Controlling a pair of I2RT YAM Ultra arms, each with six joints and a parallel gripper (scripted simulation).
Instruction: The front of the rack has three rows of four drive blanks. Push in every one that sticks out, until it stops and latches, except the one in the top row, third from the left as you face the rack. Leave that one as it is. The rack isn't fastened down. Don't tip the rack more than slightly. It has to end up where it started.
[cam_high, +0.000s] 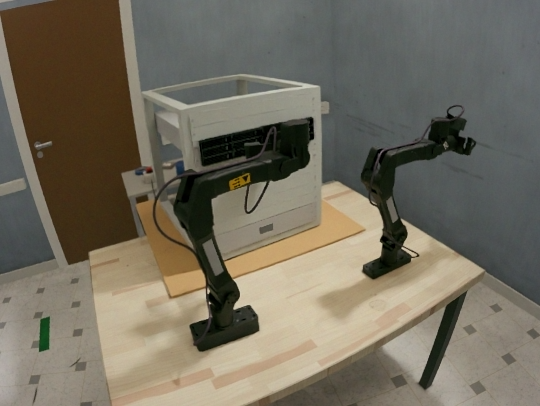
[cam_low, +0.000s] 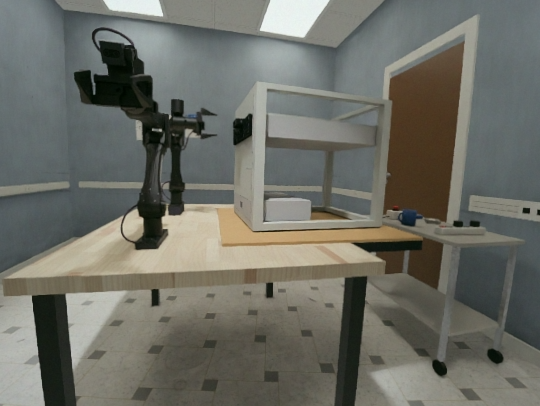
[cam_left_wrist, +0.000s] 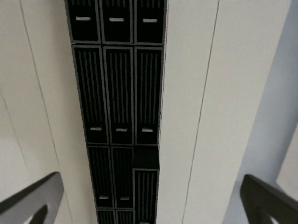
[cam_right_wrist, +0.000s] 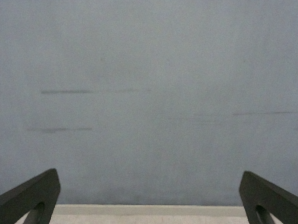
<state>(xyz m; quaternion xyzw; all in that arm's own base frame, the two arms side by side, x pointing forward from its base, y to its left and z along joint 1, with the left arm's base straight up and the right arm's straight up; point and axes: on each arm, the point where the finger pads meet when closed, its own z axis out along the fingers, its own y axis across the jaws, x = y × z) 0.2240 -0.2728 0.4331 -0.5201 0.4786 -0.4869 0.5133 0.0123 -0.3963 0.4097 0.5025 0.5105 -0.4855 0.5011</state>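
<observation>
The rack (cam_high: 252, 102) (cam_low: 259, 155) stands upright on an orange-tan mat (cam_high: 345, 222) (cam_low: 300, 237), towards twelve o'clock on the table (cam_high: 300, 310) (cam_low: 200, 260) in the top view. Its black drive blanks (cam_high: 215, 150) (cam_low: 243, 129) (cam_left_wrist: 118, 95) are set across the upper front.

The left gripper (cam_high: 295, 140) (cam_low: 210, 124) (cam_left_wrist: 151, 181) faces them, spread wide with nothing between its fingers, its tips apart from the front in the exterior view. In the left wrist view the rows run from twelve towards six o'clock (the camera is turned on its side), and the third blank in the top row (cam_left_wrist: 146, 192) stands proud of its neighbours, near five-thirty, with a dark gap above it. The fourth ones are cut off by the lower edge.

The right gripper (cam_high: 469, 137) (cam_low: 112, 85) (cam_right_wrist: 150, 178) is also wide open and empty, aimed at the blue-grey wall (cam_right_wrist: 150, 120).

For labels, a yellow sticker (cam_high: 239, 181) with a black triangle marks the left arm (cam_high: 200, 205) (cam_low: 176, 160) (its lettering is too small to read). A grey plate (cam_high: 266, 228) sits low on the rack's front, towards six o'clock, without readable text. I can make out no brand.
</observation>
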